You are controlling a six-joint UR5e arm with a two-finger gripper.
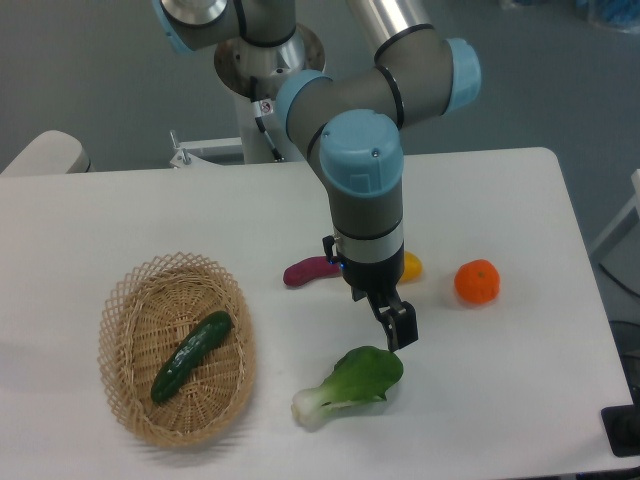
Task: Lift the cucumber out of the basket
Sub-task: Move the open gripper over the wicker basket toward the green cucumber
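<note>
The dark green cucumber (pixel 191 356) lies diagonally inside the oval wicker basket (pixel 122 318) at the front left of the table. My gripper (pixel 399 328) hangs well to the right of the basket, pointing down from high above the upper right of a bok choy. Its fingers (pixel 402 322) show as one dark block, so I cannot make out a gap between them. I see nothing held in them.
A leafy bok choy (pixel 352 382) with a white stem lies under the gripper. A purple vegetable (pixel 310 270) and a yellow item (pixel 410 266) sit behind the arm's wrist. An orange (pixel 477 281) rests to the right. The table's front edge is close below the basket.
</note>
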